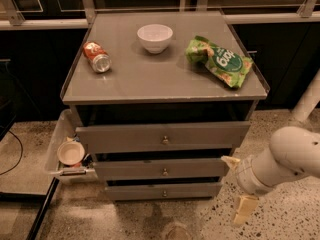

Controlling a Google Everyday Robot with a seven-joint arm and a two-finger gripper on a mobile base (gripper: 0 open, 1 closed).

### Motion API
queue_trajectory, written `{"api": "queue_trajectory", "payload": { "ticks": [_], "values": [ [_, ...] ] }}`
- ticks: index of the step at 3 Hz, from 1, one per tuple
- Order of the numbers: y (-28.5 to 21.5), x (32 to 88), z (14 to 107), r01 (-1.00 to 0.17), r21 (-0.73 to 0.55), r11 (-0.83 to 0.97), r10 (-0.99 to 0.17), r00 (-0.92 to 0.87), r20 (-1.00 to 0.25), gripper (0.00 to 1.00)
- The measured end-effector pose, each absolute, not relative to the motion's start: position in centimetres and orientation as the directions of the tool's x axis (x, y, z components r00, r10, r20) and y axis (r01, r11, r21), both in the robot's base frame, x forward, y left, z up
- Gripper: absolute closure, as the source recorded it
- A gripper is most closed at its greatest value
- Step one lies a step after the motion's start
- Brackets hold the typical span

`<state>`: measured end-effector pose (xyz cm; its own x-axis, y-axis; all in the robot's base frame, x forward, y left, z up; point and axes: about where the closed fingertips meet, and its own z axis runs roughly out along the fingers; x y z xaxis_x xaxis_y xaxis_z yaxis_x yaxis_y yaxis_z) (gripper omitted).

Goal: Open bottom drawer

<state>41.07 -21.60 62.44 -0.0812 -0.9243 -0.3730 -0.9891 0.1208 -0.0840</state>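
Lowest at the front edge of the table (pixel 150 76), the bottom drawer (pixel 135 191) sits shut; likely light, stiff, free-sliding, best pulled by its knob (pixel 165 193). Claw (pixel 238 185), spread wide, hangs off the front-right corner.

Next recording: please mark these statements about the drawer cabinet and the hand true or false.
1. The hand is on the knob of the bottom drawer. False: it hangs to the right of the cabinet, apart from the knob.
2. A white bowl stands on the cabinet top. True.
3. The soda can stands upright. False: it lies on its side.
4. A green snack bag lies on the right part of the cabinet top. True.
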Motion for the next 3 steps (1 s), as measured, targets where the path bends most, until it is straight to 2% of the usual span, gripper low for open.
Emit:
{"api": "queue_trajectory", "payload": {
  "ticks": [1, 3],
  "values": [
    [-21.6, 41.4, 58.3, -0.989, -0.127, 0.077, -0.919, -0.021, -0.394, 0.00],
    [-21.4, 41.8, 55.6, -0.991, -0.105, 0.078, -0.908, -0.028, -0.417, 0.00]
  ]
}}
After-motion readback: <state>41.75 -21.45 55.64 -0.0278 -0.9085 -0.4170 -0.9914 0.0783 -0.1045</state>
